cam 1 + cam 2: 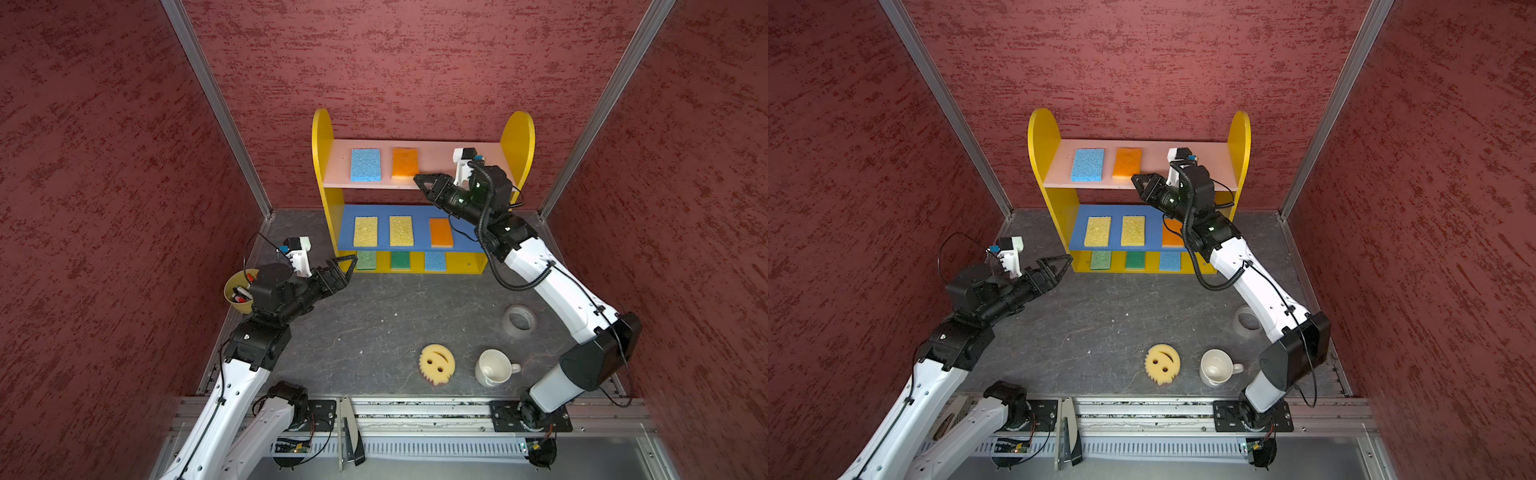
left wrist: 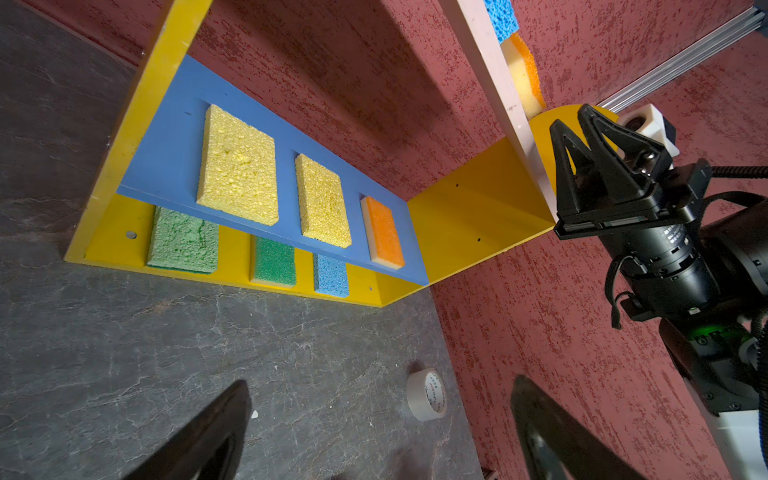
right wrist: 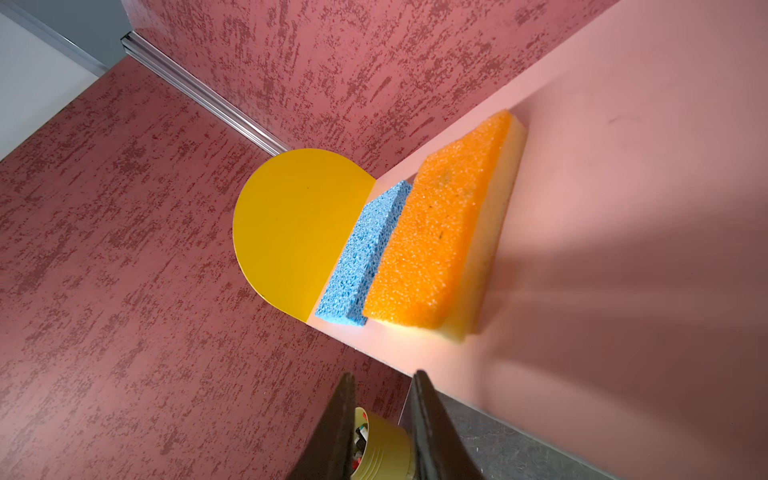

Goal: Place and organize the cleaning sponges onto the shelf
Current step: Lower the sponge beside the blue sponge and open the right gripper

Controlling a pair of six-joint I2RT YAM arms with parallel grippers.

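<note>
Right pincer [image 1: 417, 178] slightly parted, empty, just beside orange sponge [image 1: 405, 163] on shelf [image 1: 321, 141] top board. Left pincer [image 1: 352, 261] wide apart, empty, high in front of shelf's left side. Eight sponges [image 1: 365, 231] on shelf, smiley sponge [image 1: 436, 364] on counter [image 1: 374, 324] beside mug [image 1: 494, 368].

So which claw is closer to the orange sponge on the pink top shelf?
The right gripper: its tips sit just beside the orange sponge. The left gripper is held high in front of the shelf's left side.
</note>
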